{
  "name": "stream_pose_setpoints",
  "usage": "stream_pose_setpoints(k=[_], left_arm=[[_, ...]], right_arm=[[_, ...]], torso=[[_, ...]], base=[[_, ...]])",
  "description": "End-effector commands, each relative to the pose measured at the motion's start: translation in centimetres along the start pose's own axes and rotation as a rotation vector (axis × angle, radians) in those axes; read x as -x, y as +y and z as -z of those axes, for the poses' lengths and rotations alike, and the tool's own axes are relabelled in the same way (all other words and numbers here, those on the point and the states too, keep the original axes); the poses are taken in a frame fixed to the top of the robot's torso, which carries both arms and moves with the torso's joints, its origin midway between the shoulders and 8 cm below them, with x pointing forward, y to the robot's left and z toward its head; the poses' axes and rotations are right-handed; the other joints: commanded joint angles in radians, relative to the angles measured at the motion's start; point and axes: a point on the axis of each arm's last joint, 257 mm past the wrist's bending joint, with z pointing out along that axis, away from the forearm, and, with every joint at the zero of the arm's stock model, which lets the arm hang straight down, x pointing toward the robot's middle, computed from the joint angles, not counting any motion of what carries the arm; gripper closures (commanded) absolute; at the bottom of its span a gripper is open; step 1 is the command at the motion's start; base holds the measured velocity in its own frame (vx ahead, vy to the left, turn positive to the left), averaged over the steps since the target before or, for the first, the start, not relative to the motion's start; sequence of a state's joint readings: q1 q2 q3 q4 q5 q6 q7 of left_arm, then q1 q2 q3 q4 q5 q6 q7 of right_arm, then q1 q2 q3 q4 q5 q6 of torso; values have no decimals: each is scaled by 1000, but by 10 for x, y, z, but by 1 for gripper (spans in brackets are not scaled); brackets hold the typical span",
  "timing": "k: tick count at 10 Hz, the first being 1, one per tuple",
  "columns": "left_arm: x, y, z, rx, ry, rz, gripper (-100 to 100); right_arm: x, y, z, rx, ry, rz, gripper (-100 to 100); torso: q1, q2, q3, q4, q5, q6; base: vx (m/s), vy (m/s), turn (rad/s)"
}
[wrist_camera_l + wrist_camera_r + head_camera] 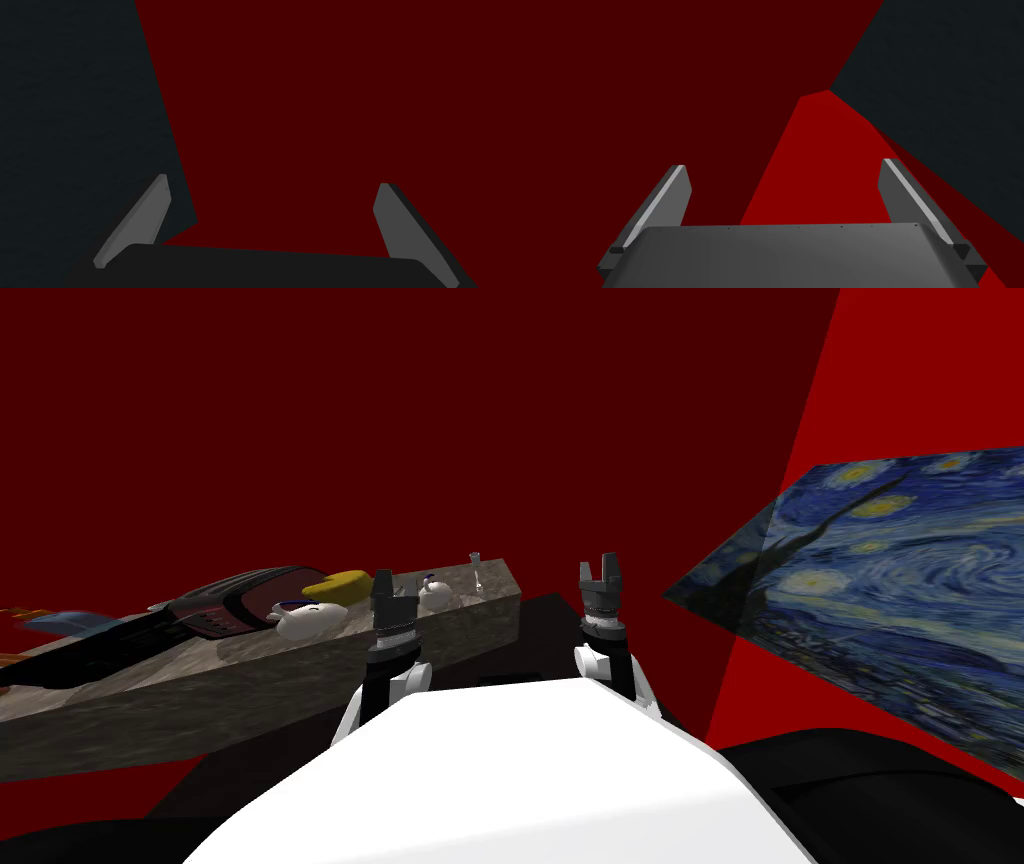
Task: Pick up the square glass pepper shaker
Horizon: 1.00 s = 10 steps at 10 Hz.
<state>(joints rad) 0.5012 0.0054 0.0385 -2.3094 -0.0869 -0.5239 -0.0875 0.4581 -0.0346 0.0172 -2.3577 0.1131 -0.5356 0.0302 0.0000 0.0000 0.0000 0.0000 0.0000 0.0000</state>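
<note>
A small clear shaker (476,558) stands near the far end of a grey mottled counter (150,693), with a second small clear item (480,582) just in front of it. My left gripper (383,585) is raised over the counter's near side, short of the shaker and to its left, and in the left wrist view the gripper (272,180) stands open and empty. My right gripper (600,566) hangs beyond the counter's end, to the right of the shaker. Its fingers are also open with nothing between them in the right wrist view (783,164).
On the counter are two white round pots (305,618) (435,591), a yellow object (338,584) and a dark red and black appliance (230,600). A swirling blue painting (880,588) hangs on the red wall to the right.
</note>
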Motion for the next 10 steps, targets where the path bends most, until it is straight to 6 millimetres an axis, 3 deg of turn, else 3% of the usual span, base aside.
stream_pose_setpoints(k=[1, 5, 6, 10], left_arm=[[-3, 4, 3, 9, 31, -20, -100], [-2, 31, 19, 77, 97, -96, -100], [3, 50, 31, 131, 117, -141, -100], [19, 90, 63, 255, 150, -238, -100]], right_arm=[[0, 0, 0, 0, 0, 0, 0], [0, 0, 0, 0, 0, 0, 0], [0, 0, 0, 0, 0, 0, 0], [0, 0, 0, 0, 0, 0, 0]], torso=[[0, 0, 0, 0, 0, 0], [-2, -3, -1, -1, 0, 0], [-3, -3, -2, -1, -1, 0], [-3, -6, -3, -1, -1, 0]], base=[[10, -12, -48], [37, -33, -92], [54, -76, -178], [84, -58, -160]])
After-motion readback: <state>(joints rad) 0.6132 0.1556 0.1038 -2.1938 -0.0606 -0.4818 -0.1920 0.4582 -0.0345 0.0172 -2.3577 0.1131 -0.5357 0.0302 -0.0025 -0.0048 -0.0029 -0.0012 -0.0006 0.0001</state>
